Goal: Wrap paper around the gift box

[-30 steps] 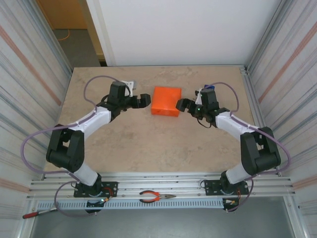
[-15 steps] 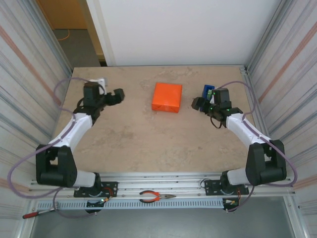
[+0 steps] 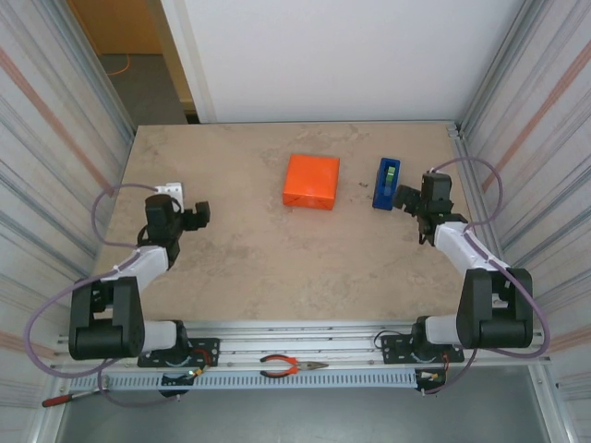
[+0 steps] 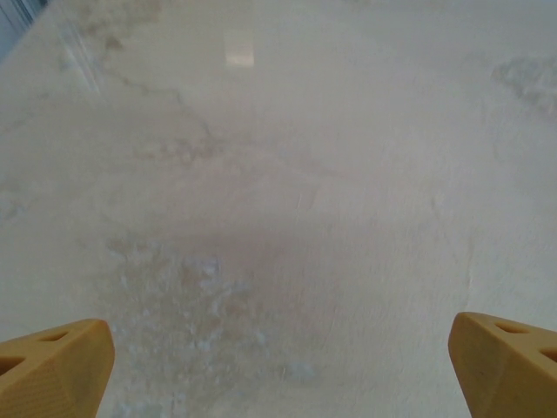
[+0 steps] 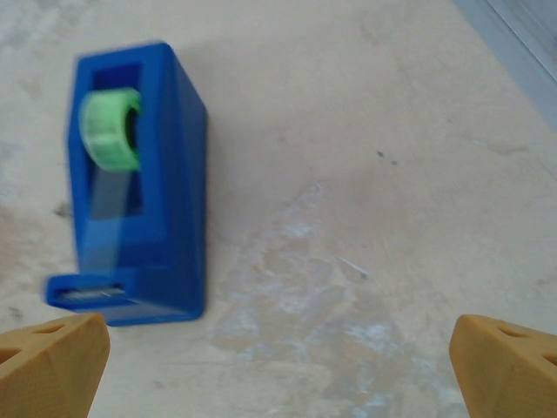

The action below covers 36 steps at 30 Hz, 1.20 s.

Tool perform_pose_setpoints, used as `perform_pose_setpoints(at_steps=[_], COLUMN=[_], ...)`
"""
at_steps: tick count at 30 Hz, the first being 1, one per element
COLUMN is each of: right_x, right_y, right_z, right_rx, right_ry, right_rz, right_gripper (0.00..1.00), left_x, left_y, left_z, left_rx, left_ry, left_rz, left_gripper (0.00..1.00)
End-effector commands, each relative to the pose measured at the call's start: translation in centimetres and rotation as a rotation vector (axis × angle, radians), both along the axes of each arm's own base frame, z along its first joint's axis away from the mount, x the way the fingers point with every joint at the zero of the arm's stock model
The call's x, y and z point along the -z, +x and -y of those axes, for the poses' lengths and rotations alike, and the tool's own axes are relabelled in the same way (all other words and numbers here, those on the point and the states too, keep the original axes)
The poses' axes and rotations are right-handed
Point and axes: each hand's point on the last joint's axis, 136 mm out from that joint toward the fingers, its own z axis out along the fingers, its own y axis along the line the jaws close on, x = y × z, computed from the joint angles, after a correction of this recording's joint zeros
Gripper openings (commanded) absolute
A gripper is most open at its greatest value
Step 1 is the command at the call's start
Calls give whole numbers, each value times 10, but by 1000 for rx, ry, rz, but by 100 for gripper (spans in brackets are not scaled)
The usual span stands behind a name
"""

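Table (image 3: 277, 268): beige stone-look top, striped walls left and right, white wall at the back.

Left arm (image 3: 138, 263) is folded along the left edge. Left gripper (image 3: 196, 216) has jaws spread wide with nothing between them; the wrist view shows only bare tabletop between the yellow fingertips (image 4: 61, 366).

Right arm (image 3: 466, 254) is folded along the right edge. Right gripper (image 3: 407, 198) is also fully spread and holds nothing.

Gift box (image 3: 311, 181) sits centre-back on the table, well apart from both grippers. Every face I can see is covered in orange paper (image 3: 319, 171).

Blue tape dispenser (image 3: 387, 183) stands to the right of the box, with a gap between them, just beside the right gripper's tips. From the right wrist, the dispenser (image 5: 139, 183) is ahead-left of the fingers, green roll (image 5: 111, 128) at its far end. It sits between the right gripper and the box.

Small white piece at the left wrist is part of the arm.

Orange-handled pliers (image 3: 291, 366) lie on the front rail between the bases.
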Motion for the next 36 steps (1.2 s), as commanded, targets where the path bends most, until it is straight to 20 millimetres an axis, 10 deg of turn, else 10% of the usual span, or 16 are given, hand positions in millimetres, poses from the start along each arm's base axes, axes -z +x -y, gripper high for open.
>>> perform_pose_setpoints(at_steps=[1,10,19,36], right_x=[7,8,37,33], right_y=[0,2,12,13], right_z=[10,2,7,5], right_rx=[1,-70,-87,-86], right_ry=[-110,-171,-123,-148], right_rz=[43,273,268,282], right_gripper=[98,98,98,98], left_x=[-8,13,17,17], left_y=[10,11,18,17], left_z=[13,38,27,25], left_rx=[59,189,158,128], left_ry=[85,86,21,56], left_rz=[91,175,138,137], left_gripper=[99,99,99,99])
